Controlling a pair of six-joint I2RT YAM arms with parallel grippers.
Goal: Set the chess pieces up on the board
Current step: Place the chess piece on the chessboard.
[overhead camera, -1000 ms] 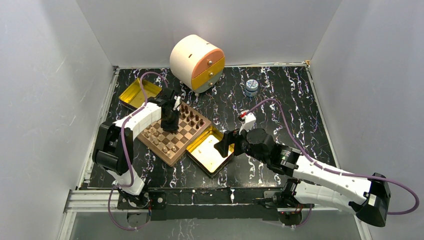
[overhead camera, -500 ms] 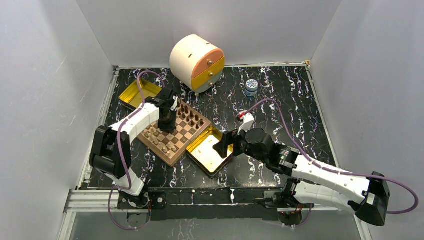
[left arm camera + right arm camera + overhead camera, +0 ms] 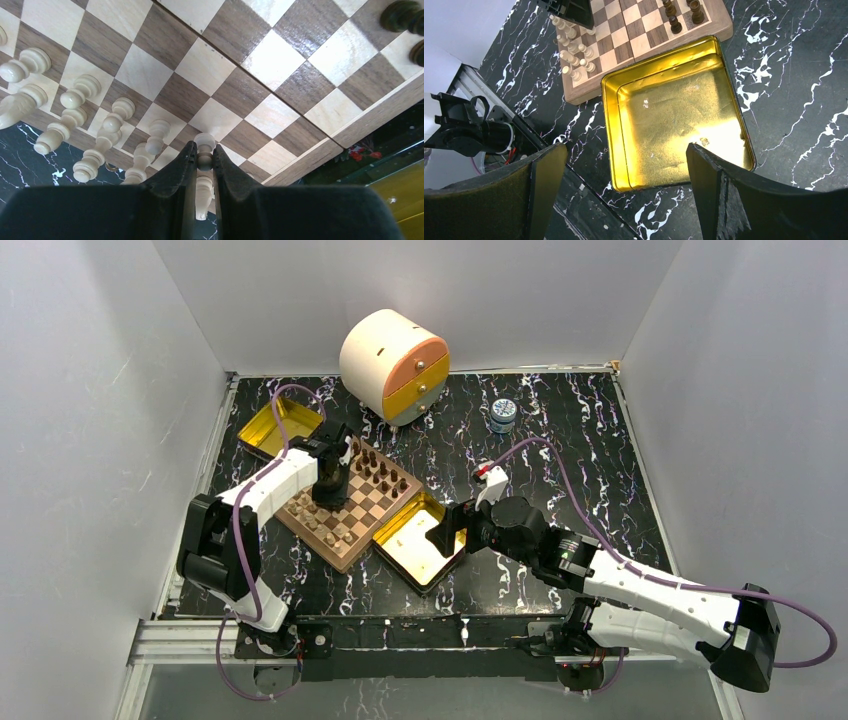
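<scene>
The board (image 3: 362, 502) lies left of centre, with dark pieces (image 3: 385, 475) along its far side and light tan pieces (image 3: 325, 525) along its near side. My left gripper (image 3: 330, 480) hovers over the board's left part. In the left wrist view it (image 3: 203, 148) is shut on the neck of a light tan piece (image 3: 202, 192), beside a row of other light pieces (image 3: 75, 100). I cannot tell whether the held piece touches the board (image 3: 295, 120). My right gripper (image 3: 624, 160) stands wide open above a gold tin (image 3: 674, 115), holding nothing.
A round cream cabinet with orange and yellow drawers (image 3: 393, 365) stands at the back. To its right is a small blue-lidded jar (image 3: 503, 415). A second gold tin (image 3: 280, 427) lies at the back left. The first tin (image 3: 420, 540) touches the board's right edge. White walls enclose the table.
The left gripper has shifted slightly toward the front left over the board, and its jaws have narrowed onto the light piece. The right arm has barely moved.
</scene>
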